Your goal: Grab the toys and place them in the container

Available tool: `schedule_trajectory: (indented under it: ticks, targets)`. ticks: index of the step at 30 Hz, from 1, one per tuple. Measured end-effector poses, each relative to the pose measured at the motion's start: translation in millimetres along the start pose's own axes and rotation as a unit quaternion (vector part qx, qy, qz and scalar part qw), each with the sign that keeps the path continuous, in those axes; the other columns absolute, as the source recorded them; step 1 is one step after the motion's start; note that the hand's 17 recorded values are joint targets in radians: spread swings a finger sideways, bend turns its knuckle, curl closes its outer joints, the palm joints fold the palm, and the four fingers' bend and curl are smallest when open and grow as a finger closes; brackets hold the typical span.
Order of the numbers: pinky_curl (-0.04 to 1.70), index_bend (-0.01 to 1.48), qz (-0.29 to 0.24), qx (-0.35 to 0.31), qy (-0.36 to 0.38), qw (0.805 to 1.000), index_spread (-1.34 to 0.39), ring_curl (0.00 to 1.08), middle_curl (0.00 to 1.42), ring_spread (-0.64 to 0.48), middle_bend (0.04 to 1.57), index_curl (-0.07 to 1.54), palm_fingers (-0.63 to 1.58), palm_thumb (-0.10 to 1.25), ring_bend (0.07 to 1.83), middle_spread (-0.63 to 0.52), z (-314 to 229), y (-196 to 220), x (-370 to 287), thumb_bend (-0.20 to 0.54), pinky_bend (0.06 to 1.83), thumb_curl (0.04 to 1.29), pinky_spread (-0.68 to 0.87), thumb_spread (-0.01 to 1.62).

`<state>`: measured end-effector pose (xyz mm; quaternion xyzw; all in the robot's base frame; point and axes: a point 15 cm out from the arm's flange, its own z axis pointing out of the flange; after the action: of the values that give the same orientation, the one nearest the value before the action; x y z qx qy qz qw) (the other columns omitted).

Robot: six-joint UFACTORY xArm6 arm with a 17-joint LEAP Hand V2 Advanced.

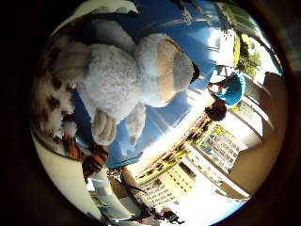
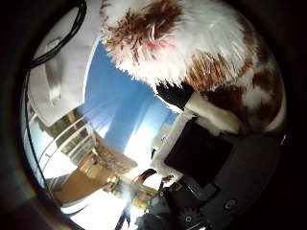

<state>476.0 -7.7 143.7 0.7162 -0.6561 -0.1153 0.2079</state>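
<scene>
A white plush toy with brown spots [image 2: 192, 43] fills much of the thumb side view, close against my palm. My right hand [image 2: 211, 158] shows as black and white parts beside it, and one white finger [image 2: 211, 112] curls against the toy's fur. A grey-white plush animal with a tan face [image 1: 127, 75] lies on a blue surface [image 1: 164, 117] beside the spotted toy. A small orange and black striped toy [image 1: 94, 160] sits at the edge of the blue surface, by a pale rim [image 1: 61, 179].
A white curved part [image 2: 57, 72] borders the blue surface in the thumb side view. Beyond lie windows, a wooden floor [image 2: 79, 184] and a person in a teal top [image 1: 233, 89], away from the toys.
</scene>
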Motion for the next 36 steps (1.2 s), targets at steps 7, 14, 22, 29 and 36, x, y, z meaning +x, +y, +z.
schedule_trajectory:
  ticks: [7, 14, 22, 29, 36]
  targets:
    - [0.34, 0.21, -0.002, -0.005, -0.019, 1.0, -0.38, 0.6, 0.67, 0.09, 0.88, 0.33, 1.18, 0.81, 1.12, -0.14, -7, 12, 11, 0.059, 1.02, 0.45, 0.41, 1.07]
    - [0.48, 0.34, -0.04, 0.045, -0.09, 0.994, -0.55, 0.7, 0.81, 0.0, 1.03, 0.4, 1.08, 0.95, 1.28, -0.19, -69, 43, -17, 0.093, 1.28, 0.55, 0.33, 1.07]
    - [0.62, 0.49, -0.092, 0.083, -0.087, 0.988, -0.73, 0.78, 0.92, -0.07, 1.14, 0.54, 0.94, 0.97, 1.38, -0.21, -148, 110, -44, 0.054, 1.44, 0.65, 0.25, 1.07]
    - [0.71, 0.58, -0.136, 0.129, -0.081, 0.979, -0.86, 0.81, 0.99, -0.09, 1.21, 0.71, 0.84, 0.98, 1.46, -0.22, -211, 147, -80, 0.019, 1.53, 0.71, 0.19, 1.07]
    - [0.79, 0.64, -0.154, 0.26, -0.078, 0.95, -0.94, 0.83, 1.03, -0.11, 1.28, 0.93, 0.78, 0.99, 1.52, -0.23, -269, 137, -139, -0.01, 1.59, 0.78, 0.16, 1.06]
